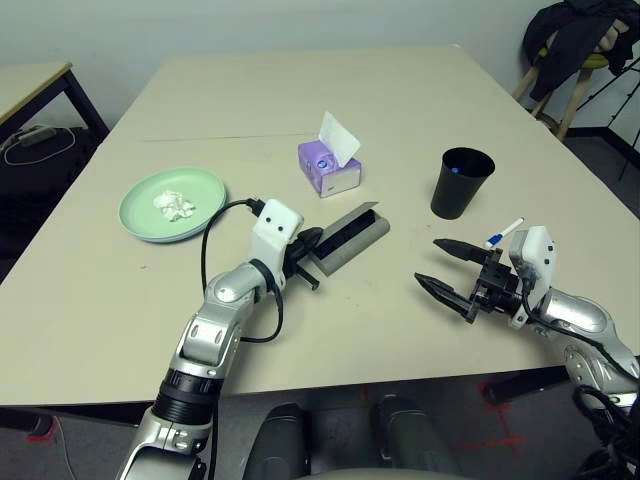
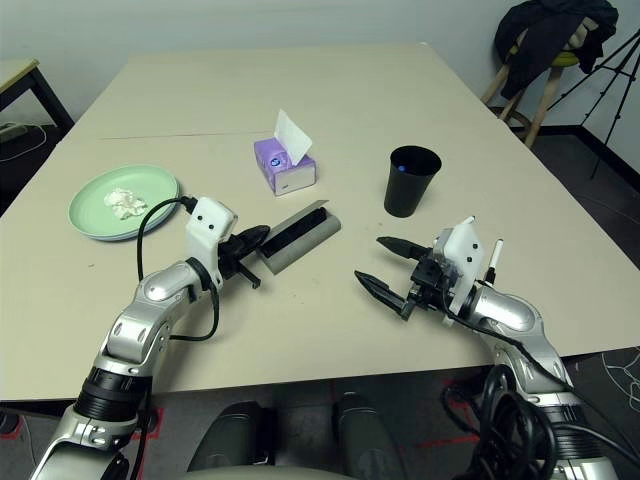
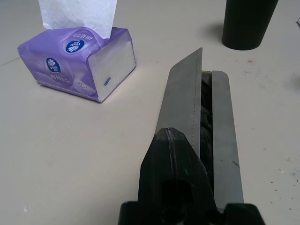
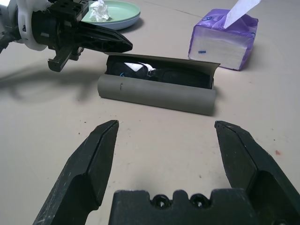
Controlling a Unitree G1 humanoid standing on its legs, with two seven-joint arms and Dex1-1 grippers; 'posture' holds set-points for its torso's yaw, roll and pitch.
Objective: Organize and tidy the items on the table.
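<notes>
You are at the glasses-case step: the grey glasses case [image 4: 157, 96] lies mid-table with its lid ajar and the black sunglasses [image 4: 180, 77] inside. Your left gripper [image 1: 312, 240], fingers pressed together, sits at the case's near end; your right gripper [image 4: 164, 154] hangs spread wide, holding nothing. Next, the lid likely needs pressing down.

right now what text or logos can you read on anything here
Tissue box: two round blue logos with a white leaf mark and a short brand word beneath, too blurred to read for sure.
Tissue box, lower edge: small print lines, too small to read.
Tissue box, white end panel: a small blue mark, unreadable.
Cup, case, plate, pen: no text seen.
</notes>
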